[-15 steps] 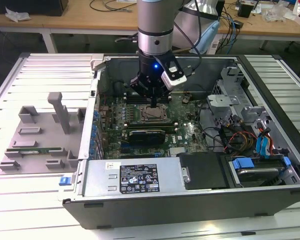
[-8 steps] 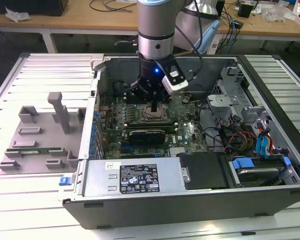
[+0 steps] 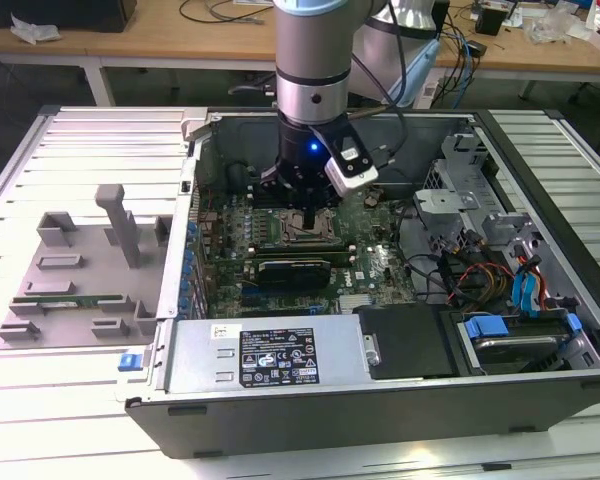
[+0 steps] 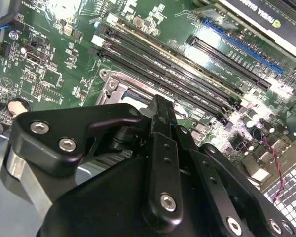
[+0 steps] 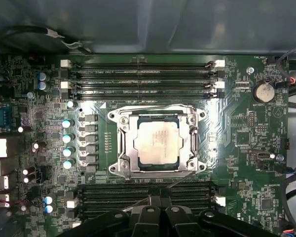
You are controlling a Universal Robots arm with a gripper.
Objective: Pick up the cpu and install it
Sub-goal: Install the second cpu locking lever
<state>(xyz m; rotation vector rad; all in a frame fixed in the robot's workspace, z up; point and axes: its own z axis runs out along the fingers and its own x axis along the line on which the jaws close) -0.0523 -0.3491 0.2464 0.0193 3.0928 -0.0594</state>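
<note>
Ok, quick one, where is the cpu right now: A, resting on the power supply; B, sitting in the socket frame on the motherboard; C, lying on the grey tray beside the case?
B: in the first wrist view the cpu lies inside the socket frame on the motherboard.

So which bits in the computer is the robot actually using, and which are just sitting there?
For the job:
- the cpu, lying in its socket frame
- the gripper, low over the motherboard

Just sitting there:
- the memory slots
- the round battery
- the black card
- the grey tray beside the case
- the blue cables
</note>
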